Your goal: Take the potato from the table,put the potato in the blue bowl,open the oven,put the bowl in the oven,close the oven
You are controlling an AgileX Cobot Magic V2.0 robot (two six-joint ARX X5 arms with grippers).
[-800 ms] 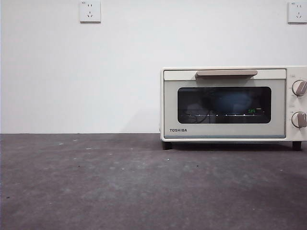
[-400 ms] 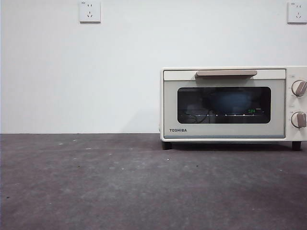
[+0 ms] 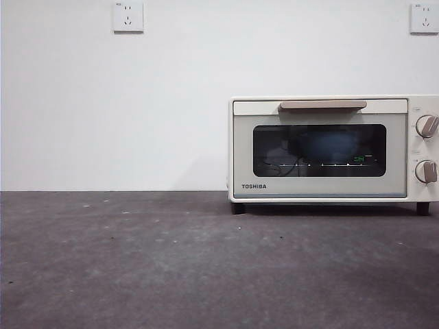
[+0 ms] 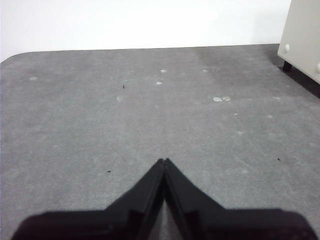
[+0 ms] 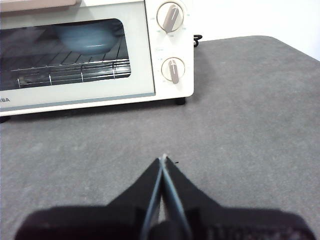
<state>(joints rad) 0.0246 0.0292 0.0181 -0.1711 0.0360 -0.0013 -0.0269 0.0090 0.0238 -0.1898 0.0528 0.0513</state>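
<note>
The cream-white oven [image 3: 329, 149] stands on the table [image 3: 171, 260] at the right, its dark glass door closed under the tan handle [image 3: 322, 105]. Through the glass the blue bowl [image 3: 330, 145] sits on the rack, also seen as the blue bowl [image 5: 86, 38] in the right wrist view. The potato is hidden. My right gripper [image 5: 163, 159] is shut and empty, hovering over the table in front of the oven [image 5: 95, 55]. My left gripper [image 4: 163, 161] is shut and empty over bare table, with a corner of the oven [image 4: 305, 35] off to one side.
Two knobs [image 3: 426, 126] sit on the oven's right panel. A white wall with two sockets [image 3: 129, 16] rises behind the table. Pale specks [image 4: 220, 99] dot the grey surface.
The reflection on the oven glass shifts a little; nothing else moves. No arm shows in the front view in any frame.
</note>
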